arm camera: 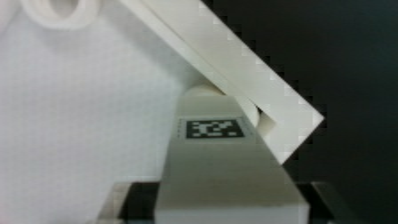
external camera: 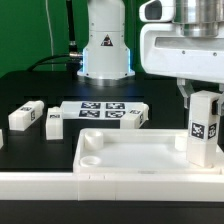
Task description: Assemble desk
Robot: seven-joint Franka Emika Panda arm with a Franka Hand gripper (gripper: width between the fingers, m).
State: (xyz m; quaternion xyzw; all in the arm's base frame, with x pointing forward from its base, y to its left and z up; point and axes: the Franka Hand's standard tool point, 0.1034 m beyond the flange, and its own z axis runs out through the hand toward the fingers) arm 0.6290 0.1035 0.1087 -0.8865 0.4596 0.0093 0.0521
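The desk slab, a large white slab with a raised rim, lies flat at the front of the table. My gripper is shut on a white block leg and holds it upright over the slab's corner at the exterior view's right. In the wrist view the leg, with its tag facing the camera, sits between the dark fingers, its far end at the slab's rim corner. It stands on the slab. Two loose legs lie at the exterior view's left. A fourth leg lies at the right end of the marker board.
The marker board lies behind the slab. The robot base stands at the back. A long white rail runs along the front edge. A round recess shows in the slab's surface.
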